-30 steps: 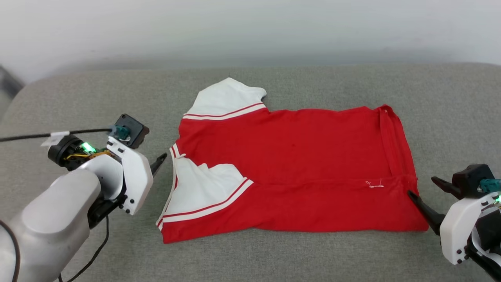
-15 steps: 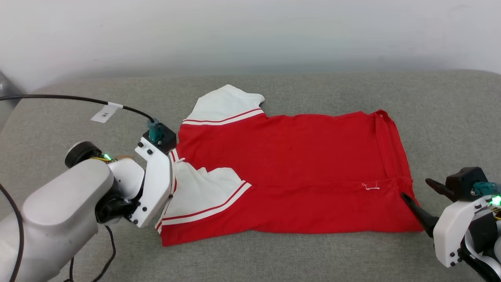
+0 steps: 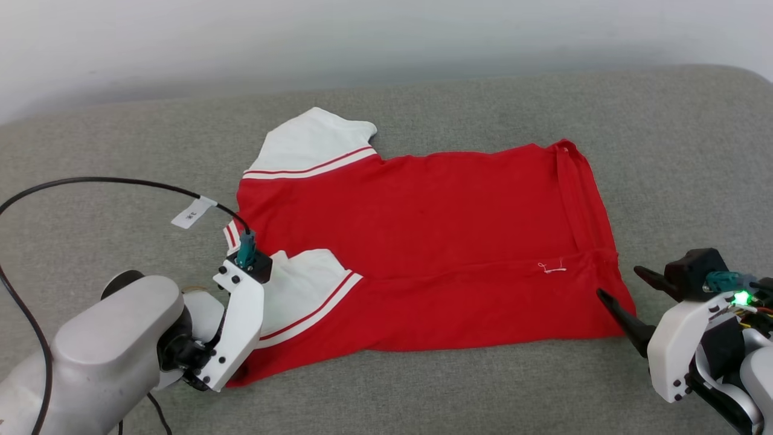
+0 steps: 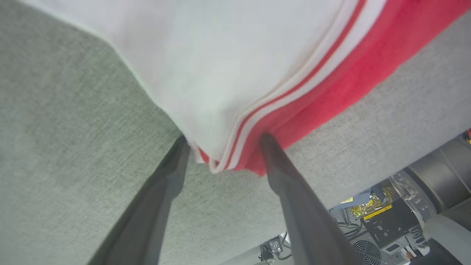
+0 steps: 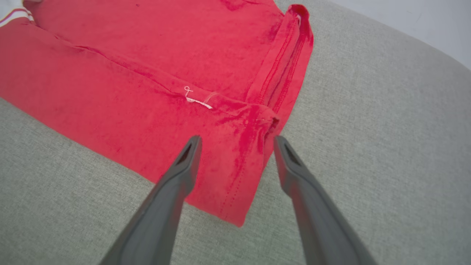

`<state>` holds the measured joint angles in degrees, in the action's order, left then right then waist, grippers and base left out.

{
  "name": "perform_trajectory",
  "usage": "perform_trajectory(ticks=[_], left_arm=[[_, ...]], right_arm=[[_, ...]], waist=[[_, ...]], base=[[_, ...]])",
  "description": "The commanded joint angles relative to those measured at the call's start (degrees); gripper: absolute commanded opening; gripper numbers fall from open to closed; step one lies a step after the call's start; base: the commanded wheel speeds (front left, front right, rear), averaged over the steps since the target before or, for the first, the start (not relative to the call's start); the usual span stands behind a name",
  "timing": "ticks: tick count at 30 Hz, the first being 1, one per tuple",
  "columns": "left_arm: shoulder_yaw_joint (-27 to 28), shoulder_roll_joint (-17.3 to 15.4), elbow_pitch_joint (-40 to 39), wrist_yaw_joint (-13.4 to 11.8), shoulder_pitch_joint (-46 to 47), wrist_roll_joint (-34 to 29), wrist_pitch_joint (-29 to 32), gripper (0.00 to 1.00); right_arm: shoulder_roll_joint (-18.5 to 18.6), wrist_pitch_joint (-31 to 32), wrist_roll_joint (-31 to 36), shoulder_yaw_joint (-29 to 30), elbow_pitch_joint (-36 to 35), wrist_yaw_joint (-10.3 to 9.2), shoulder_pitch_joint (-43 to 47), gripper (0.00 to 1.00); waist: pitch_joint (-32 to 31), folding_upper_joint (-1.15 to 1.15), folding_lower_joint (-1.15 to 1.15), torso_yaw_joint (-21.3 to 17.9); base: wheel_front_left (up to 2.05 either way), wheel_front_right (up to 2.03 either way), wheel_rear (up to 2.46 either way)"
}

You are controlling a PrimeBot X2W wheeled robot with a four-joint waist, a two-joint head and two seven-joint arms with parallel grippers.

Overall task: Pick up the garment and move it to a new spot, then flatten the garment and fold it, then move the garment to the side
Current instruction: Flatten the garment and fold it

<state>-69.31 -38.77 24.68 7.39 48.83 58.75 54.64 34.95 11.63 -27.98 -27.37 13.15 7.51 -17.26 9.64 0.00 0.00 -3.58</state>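
Head view: cable tag (image 3: pixel 193 212) near garment (image 3: pixel 423 241), writing illegible.

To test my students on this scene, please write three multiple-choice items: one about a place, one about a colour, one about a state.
1. Where on the garment is the left tool?
A) at the red hem end
B) at the near corner with the white sleeve
C) over the middle

2. What colour are the sleeves?
A) black
B) white
C) blue

3. How do the jaws of the right tool stand?
A) shut on cloth
B) shut on nothing
C) open

Answers:
1 B: in the left wrist view its fingers straddle the striped sleeve corner.
2 B: both sleeves show white with red stripe trim.
3 C: a wide gap lies between its fingers, above the garment's other near corner.
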Motion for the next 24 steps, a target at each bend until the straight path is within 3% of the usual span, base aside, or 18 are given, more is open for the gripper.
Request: perform_trajectory(ticks=[1, 6, 8, 15, 24], left_arm=[[-0.71, 0.35, 1.05, -0.13, -1.40, -0.15, 0.18, 1.00], [-1.73, 1.15, 2.87, -0.09, -3.49, -0.27, -1.15, 1.00], [-1.76, 1.58, 2.70, -0.05, -3.85, 0.61, -1.87, 0.00], [-2.36, -0.44, -1.77, -0.02, -2.43, 1.72, -3.14, 0.00], [-2.93, -3.51, -8.44, -0.02, 0.91, 1.35, -4.89, 0.00]], right_arm=[[-0.40, -0.14, 0.30, -0.17, 0.11, -0.05, -0.90, 1.00], [-0.02, 0.06, -0.15, -0.26, 0.53, -0.05, -1.64, 1.00], [0.62, 0.55, -0.45, -0.08, 0.46, -0.05, -1.80, 1.00], [6.03, 7.02, -2.26, -1.03, -3.00, -0.05, -4.12, 1.00], [18.82, 33.11, -13.49, -11.50, -11.02, -0.05, -12.46, 1.00]], waist=[[0.89, 0.00, 0.00, -0.75], [0.88, 0.00, 0.00, -0.94], [0.33, 0.00, 0.00, -0.75], [-1.98, 0.00, 0.00, 0.33], [-1.71, 0.00, 0.00, 1.91]], base=[[0.00, 0.00, 0.00], [0.00, 0.00, 0.00], [0.00, 0.00, 0.00], [0.00, 0.00, 0.00], [0.00, 0.00, 0.00]])
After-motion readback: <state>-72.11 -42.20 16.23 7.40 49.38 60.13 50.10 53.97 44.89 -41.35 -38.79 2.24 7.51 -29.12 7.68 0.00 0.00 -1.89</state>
